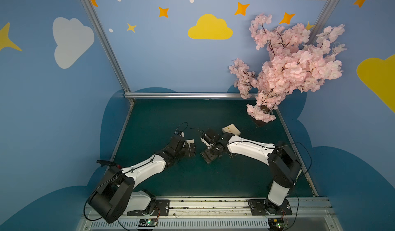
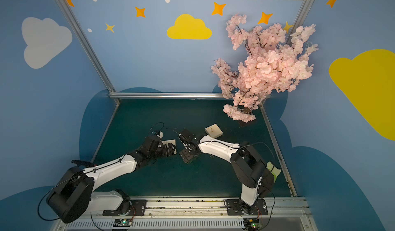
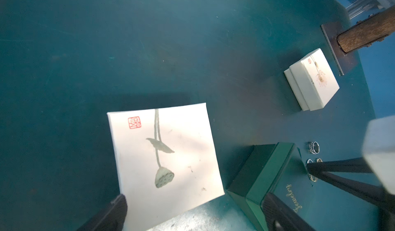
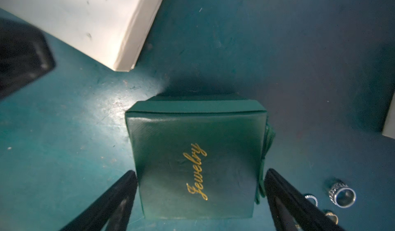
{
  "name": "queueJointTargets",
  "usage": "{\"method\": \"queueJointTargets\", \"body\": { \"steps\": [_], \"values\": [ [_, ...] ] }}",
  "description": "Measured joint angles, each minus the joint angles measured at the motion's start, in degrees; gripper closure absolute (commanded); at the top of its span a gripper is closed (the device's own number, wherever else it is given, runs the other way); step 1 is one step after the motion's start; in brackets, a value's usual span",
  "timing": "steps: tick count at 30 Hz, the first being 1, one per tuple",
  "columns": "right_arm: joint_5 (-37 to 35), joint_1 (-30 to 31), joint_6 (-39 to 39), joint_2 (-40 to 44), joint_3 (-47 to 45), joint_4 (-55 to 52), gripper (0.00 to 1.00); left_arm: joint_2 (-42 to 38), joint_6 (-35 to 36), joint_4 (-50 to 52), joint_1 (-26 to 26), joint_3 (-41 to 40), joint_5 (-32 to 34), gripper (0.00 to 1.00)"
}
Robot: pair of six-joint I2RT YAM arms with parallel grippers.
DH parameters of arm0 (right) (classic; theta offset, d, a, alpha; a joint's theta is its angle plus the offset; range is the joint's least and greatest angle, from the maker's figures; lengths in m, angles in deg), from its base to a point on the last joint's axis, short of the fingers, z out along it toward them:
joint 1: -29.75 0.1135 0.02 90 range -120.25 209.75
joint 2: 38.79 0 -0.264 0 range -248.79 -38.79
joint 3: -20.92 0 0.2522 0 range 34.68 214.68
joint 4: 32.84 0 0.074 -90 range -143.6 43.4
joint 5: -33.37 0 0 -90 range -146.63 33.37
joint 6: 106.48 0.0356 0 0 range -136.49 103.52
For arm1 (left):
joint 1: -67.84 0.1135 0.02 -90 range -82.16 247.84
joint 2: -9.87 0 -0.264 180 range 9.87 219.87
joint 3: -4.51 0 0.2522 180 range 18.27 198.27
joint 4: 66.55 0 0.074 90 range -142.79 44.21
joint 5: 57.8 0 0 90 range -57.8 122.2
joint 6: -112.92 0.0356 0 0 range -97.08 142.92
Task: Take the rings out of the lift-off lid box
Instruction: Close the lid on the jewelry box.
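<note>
Right claw (image 4: 201,173) wide – straddles green Jewelry box (image 4: 192,155), fingers each side; rings (image 4: 342,194) lie loose on counter (image 4: 277,48) just beside that box, nr one finger; left claw (image 3: 195,196) wide too – over white lotus-print box (image 3: 164,155); 2nd white box (image 3: 312,80) well apart.

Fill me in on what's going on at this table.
The right gripper hangs open astride a closed green Jewelry box, one finger on each side. Several silvery rings lie on the mat beside it. The left gripper is open over a white lotus-print box. Another white box, lid on, sits near the pink blossom tree.
</note>
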Motion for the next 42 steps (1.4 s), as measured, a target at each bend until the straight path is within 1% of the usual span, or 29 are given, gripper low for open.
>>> {"method": "queueJointTargets", "body": {
  "steps": [6,11,14,17,19,25,27,31,37,38,40,42],
  "values": [
    [0.26,-1.36,2.36,4.76,-2.16,1.27,0.05,0.13,-0.33,0.02,0.04,1.86,-2.34,0.08],
    [0.66,-2.91,7.28,9.40,-6.14,2.51,0.05,1.53,-0.22,-0.13,0.00,4.96,-6.21,0.14],
    [2.58,-4.28,11.56,13.27,-10.88,4.72,0.05,2.58,-0.04,-0.20,-0.20,6.78,-9.03,0.16],
    [6.27,-6.10,16.41,17.79,-17.11,8.26,0.06,4.24,0.15,-0.26,-0.63,8.17,-10.95,0.20],
    [8.11,-6.84,18.78,19.52,-20.09,10.08,0.06,5.77,0.46,-0.24,-1.11,9.05,-12.09,0.21],
    [14.62,-7.04,25.99,19.91,-26.21,17.92,0.08,10.78,1.49,0.00,-2.82,11.47,-14.32,0.24],
    [16.31,-7.02,27.96,19.78,-27.71,20.44,0.09,12.39,1.66,0.13,-3.30,12.50,-14.99,0.26],
    [18.56,-7.02,30.82,19.21,-29.09,24.63,0.12,15.21,1.92,0.13,-4.15,14.16,-15.80,0.26],
    [19.80,-7.02,31.85,17.22,-29.07,27.43,0.14,17.62,2.56,0.24,-5.11,14.88,-16.02,0.28],
    [19.82,-7.02,31.91,17.00,-29.09,27.54,0.15,17.94,2.62,0.33,-5.18,14.91,-16.00,0.29],
    [19.87,-7.02,32.13,16.65,-29.07,27.65,0.21,18.71,2.89,0.63,-5.49,15.08,-15.98,0.30],
    [19.82,-7.02,32.20,16.57,-29.07,27.65,0.21,19.34,3.08,1.03,-5.66,15.34,-15.96,0.31]
  ]
}}
